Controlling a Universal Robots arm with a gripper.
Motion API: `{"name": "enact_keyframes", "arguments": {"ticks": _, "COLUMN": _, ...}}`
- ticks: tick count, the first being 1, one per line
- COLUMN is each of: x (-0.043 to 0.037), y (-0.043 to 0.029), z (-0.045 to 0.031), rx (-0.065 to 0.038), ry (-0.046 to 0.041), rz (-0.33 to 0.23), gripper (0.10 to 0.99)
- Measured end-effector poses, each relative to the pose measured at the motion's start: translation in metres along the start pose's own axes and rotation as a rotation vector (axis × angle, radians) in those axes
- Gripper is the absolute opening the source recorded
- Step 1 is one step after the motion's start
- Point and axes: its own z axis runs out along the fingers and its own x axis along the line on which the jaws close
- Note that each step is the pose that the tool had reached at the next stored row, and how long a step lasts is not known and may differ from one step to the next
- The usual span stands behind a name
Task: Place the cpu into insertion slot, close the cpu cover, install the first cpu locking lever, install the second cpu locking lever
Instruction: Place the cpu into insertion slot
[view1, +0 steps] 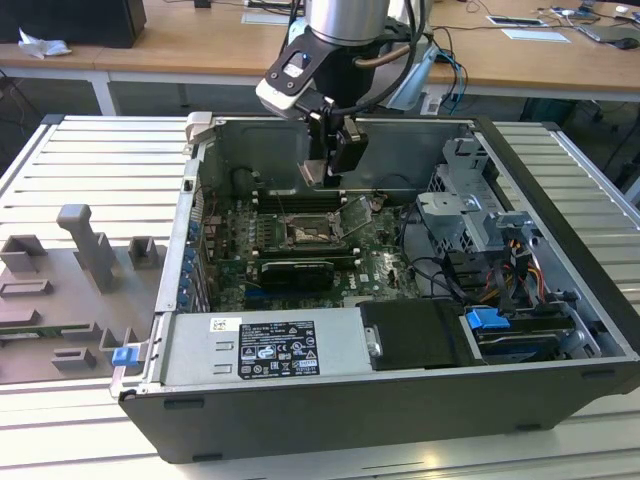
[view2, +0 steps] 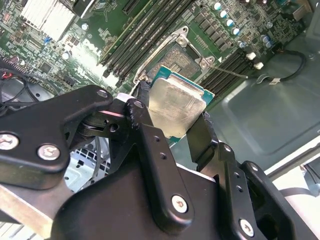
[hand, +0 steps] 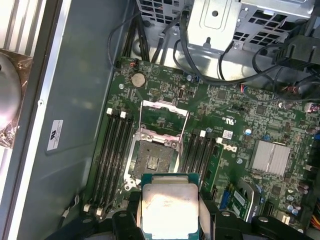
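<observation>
The jaws are clamping the cpu (view2: 176, 105) by two opposite edges, so the gripper (view2: 172, 120) is closed onto it, with the chip's silver top facing the second wrist camera. The chip is hanging in the air above the board (hand: 225, 107), touching nothing but the fingers, and the slot (hand: 152, 160) is lying just beside it in the first wrist view. That slot is showing its dark, bare centre, so nothing is sitting in it yet. The cover (hand: 164, 112) is standing tipped up at one side of the slot, open. A thin lever (view2: 227, 71) is sticking out from the slot's corner, seemingly unlatched. In the exterior view the arm is reaching down into the open case (view1: 400, 420), over the slot. By my judgement the task is only beginning: seating the chip, closing the cover and fastening both levers are all left.
</observation>
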Motion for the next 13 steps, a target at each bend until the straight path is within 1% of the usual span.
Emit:
{"name": "enact_keyframes", "arguments": {"ticks": 5, "x": -0.0002, "y": 0.0, "z": 0.0031, "rx": 0.0, "ry": -0.0001, "rz": 0.005, "gripper": 0.541}}
{"name": "enact_keyframes", "arguments": {"ticks": 13, "x": -0.0005, "y": 0.0, "z": 0.0061, "rx": -0.002, "ry": 0.0001, "rz": 0.021, "gripper": 0.541}}
